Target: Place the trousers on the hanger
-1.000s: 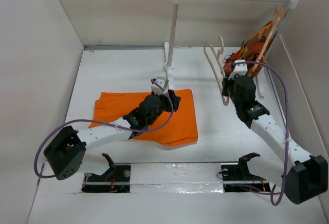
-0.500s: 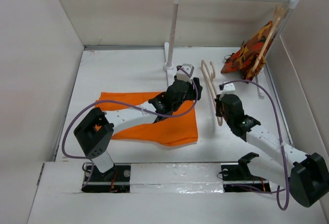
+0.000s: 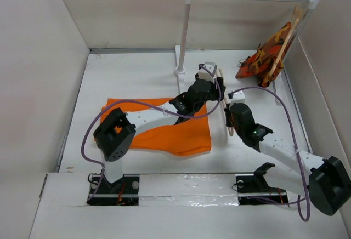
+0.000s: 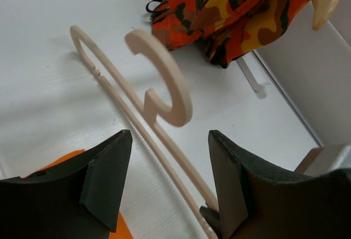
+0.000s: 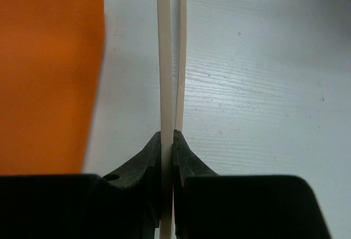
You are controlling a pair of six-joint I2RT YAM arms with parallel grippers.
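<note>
In the left wrist view the top edge cuts off the camouflage garment [image 4: 230, 9], and the hanger [image 4: 174, 83] has its long bar vanish behind a finger [image 4: 233, 184] of the left end effector [image 4: 169, 143]. From above, the left arm [image 3: 148, 119] covers the middle of the trousers [image 3: 186, 137], and both wrists hide most of the hanger. In the right wrist view its bars run off the top edge.

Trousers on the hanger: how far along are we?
Done: the right gripper is clamped on the pale wooden loop-armed hanger. In hand: the open left gripper faces its hook. Left: the plain orange trousers lie flat on the white table, unhung.
</note>
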